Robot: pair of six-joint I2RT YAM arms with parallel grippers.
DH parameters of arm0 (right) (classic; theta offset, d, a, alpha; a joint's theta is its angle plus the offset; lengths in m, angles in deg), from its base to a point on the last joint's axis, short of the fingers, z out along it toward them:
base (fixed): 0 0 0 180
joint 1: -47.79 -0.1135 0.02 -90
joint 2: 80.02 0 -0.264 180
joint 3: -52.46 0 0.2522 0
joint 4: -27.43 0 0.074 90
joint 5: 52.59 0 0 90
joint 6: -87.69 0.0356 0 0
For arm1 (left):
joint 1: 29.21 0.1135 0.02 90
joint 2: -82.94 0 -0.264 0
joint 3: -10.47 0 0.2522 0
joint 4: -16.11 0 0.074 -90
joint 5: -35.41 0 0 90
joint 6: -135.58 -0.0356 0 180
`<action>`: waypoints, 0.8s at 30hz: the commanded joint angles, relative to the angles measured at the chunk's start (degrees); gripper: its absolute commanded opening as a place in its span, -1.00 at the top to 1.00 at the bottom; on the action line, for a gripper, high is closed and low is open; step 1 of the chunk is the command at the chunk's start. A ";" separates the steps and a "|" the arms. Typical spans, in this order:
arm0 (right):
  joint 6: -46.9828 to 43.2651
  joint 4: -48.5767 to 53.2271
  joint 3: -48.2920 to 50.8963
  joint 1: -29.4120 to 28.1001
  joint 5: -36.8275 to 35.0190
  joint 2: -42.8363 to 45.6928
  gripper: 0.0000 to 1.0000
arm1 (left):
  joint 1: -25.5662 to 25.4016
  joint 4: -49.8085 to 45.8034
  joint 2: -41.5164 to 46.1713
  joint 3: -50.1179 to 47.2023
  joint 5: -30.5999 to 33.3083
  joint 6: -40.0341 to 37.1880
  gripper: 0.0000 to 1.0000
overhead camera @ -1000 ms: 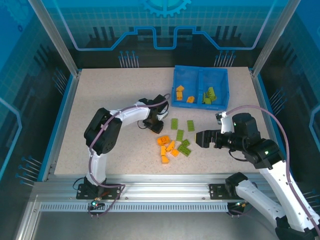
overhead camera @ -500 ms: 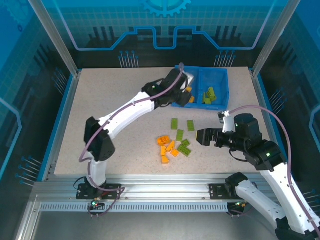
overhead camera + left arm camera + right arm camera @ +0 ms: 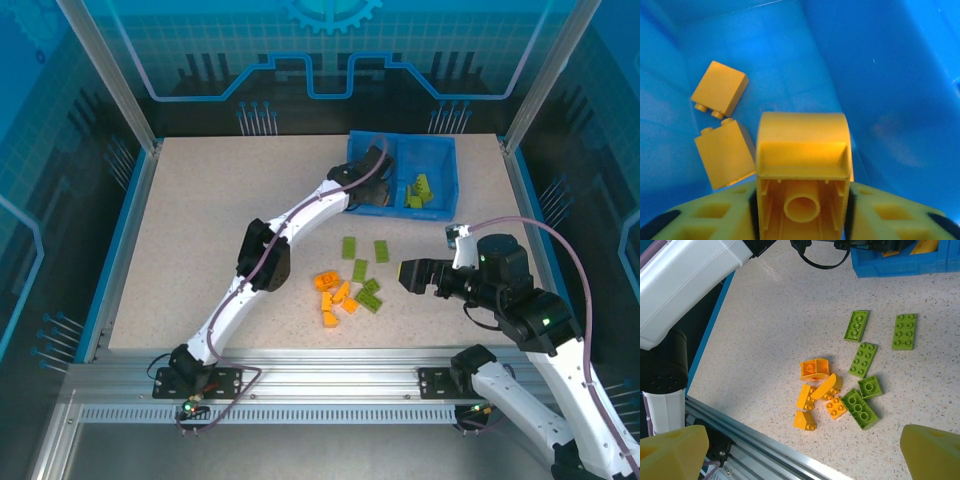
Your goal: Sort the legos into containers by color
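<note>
My left gripper (image 3: 372, 195) hangs inside the left compartment of the blue tray (image 3: 400, 137). In the left wrist view this gripper (image 3: 802, 212) is opening around an orange brick (image 3: 802, 150), hollow underside facing the camera. Three orange bricks (image 3: 720, 90) lie on the compartment floor below it. Green bricks (image 3: 420, 190) fill part of the right compartment. Loose orange legos (image 3: 815, 370) and green legos (image 3: 863, 359) lie mixed on the table. My right gripper (image 3: 412, 275) hovers open just right of that pile (image 3: 345, 285), holding nothing.
The table's metal front rail (image 3: 755, 440) runs along its near edge. The left arm's white links (image 3: 290, 225) stretch diagonally across the table from the near left toward the tray. Blue walls enclose the table.
The left arm swung from the table beside the pile up to the tray's left compartment, carrying the orange brick. The right gripper drifted slightly to the right.
</note>
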 commanded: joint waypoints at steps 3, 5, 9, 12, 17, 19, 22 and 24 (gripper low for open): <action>0.52 1.05 -0.79 -0.69 -0.61 0.42 -1.00 | -0.62 1.26 5.26 2.37 -0.14 0.18 -0.09; 0.61 0.96 -0.55 -0.73 -0.77 0.20 -1.00 | -1.02 1.86 7.69 0.88 -0.50 -0.25 -0.13; 0.37 0.13 0.61 -0.73 -1.41 -0.35 -1.00 | -2.54 1.53 16.07 -3.62 -1.44 -0.80 -0.03; -0.41 -0.34 2.25 -0.65 -4.28 -1.33 -1.00 | -5.14 6.74 27.85 -16.56 -2.61 -1.89 0.00; -2.34 -2.66 4.75 -0.90 -7.50 -6.33 -1.00 | -11.83 18.41 51.52 -43.32 -3.22 -7.91 0.00; -3.33 -4.53 5.10 -1.10 -8.15 -9.39 -0.99 | -15.02 20.08 59.80 -52.17 -3.82 -12.46 -0.01; -4.61 -7.91 6.77 -1.65 -9.57 -15.39 -0.97 | -19.28 18.83 71.17 -63.52 -5.98 -20.05 -0.07; -5.86 -10.14 6.51 -2.19 -11.02 -20.56 -0.92 | -21.39 15.05 77.81 -69.33 -7.76 -24.56 -0.12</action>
